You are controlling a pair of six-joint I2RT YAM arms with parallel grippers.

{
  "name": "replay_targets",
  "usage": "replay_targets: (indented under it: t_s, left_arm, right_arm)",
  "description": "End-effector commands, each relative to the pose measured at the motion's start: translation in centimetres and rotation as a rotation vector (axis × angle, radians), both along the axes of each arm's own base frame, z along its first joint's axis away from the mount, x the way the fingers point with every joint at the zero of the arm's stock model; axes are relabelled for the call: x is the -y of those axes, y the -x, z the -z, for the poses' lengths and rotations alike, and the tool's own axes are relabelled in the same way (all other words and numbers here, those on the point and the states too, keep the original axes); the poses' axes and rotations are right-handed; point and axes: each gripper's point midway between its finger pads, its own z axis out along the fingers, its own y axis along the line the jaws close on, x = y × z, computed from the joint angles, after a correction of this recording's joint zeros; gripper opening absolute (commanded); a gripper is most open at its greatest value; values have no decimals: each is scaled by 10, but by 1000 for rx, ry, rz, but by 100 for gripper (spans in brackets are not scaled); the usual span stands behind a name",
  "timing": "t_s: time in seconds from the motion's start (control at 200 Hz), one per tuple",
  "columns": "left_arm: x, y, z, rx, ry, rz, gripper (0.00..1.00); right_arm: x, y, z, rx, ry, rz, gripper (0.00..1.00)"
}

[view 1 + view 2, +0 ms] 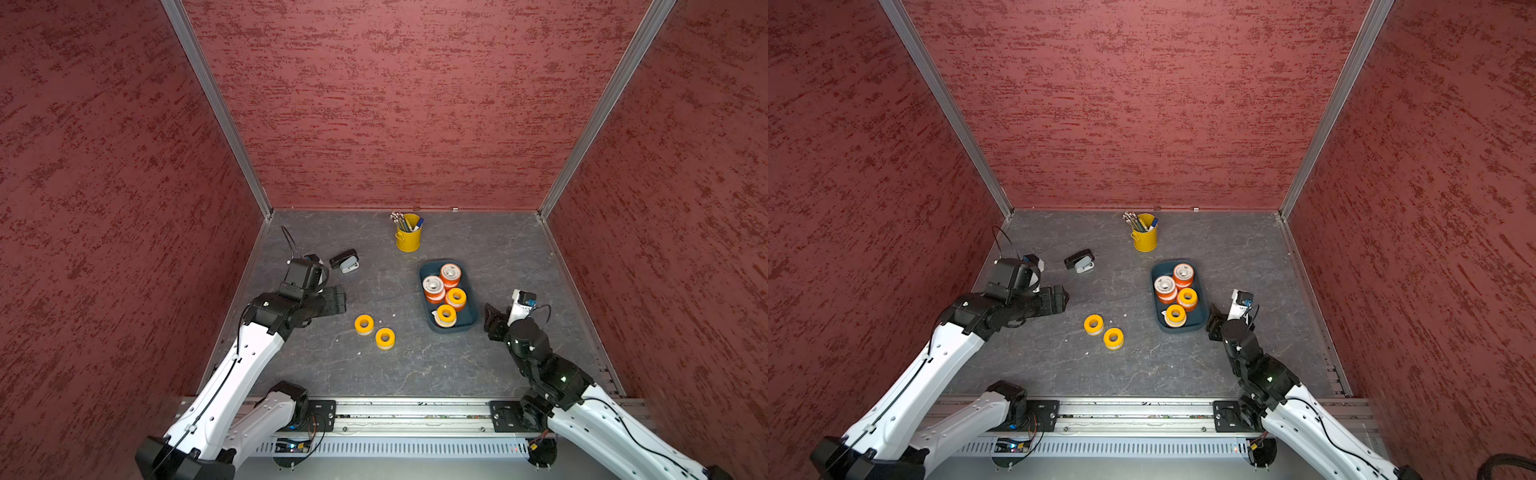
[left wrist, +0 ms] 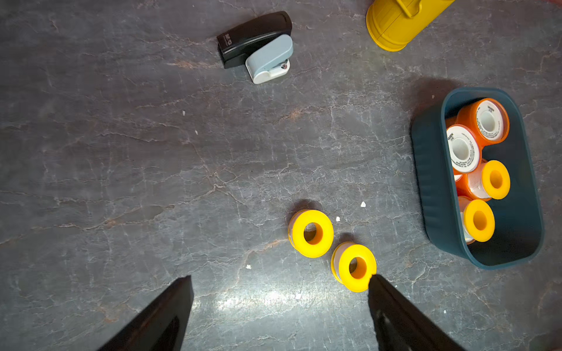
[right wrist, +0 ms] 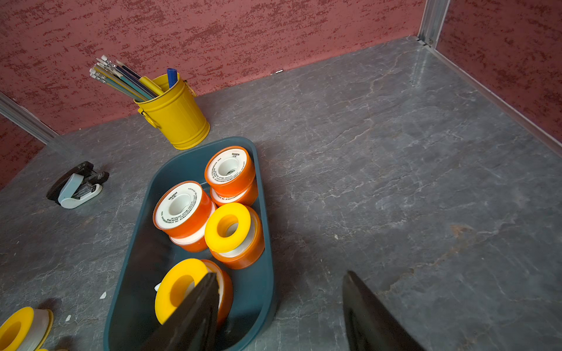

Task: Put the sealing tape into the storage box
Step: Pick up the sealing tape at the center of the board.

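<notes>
Inside the storage box point(image 1: 468, 316), the sealing tape point(image 1: 434, 287) sits stacked: two white-faced orange rolls at the far end and two yellow rolls point(image 1: 456, 297) nearer you, each resting on an orange roll beneath. Two loose yellow rolls point(image 2: 310, 233) lie flat on the table point(image 1: 415, 365), just beside each other, between the box and your left arm. Your left fingers point(image 2: 164, 316) are spread wide and empty, near the loose pair; whether one tip touches the closer roll cannot be told. Your right fingers point(image 3: 371, 319) are parted and hold nothing, at the box's near end. One of them crosses in front of the nearest yellow roll in the wrist view. A yellow pen bucket point(image 1: 409, 239) stands beyond the box by the back wall, and a black-and-grey stapler point(image 1: 345, 262) lies well off to the left.
</notes>
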Motion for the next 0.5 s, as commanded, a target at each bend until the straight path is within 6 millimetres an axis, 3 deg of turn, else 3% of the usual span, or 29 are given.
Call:
replay_targets:
  t_s: [0.0, 0.205, 0.361, 0.496]
  left_arm:
    - [15, -7, 6, -22, 47, -10, 92]
    - [44, -21, 33, -47, -33, 20, 94]
    - [68, -33, 62, -96, -45, 52, 94]
    - [77, -40, 91, -149, -58, 50, 95]
  right_arm:
    - [2, -1, 5, -3, 6, 12, 66]
    - [-1, -2, 7, -11, 13, -2, 67]
    - [-3, -3, 7, -14, 15, -8, 67]
    - [-4, -3, 8, -14, 16, -14, 67]
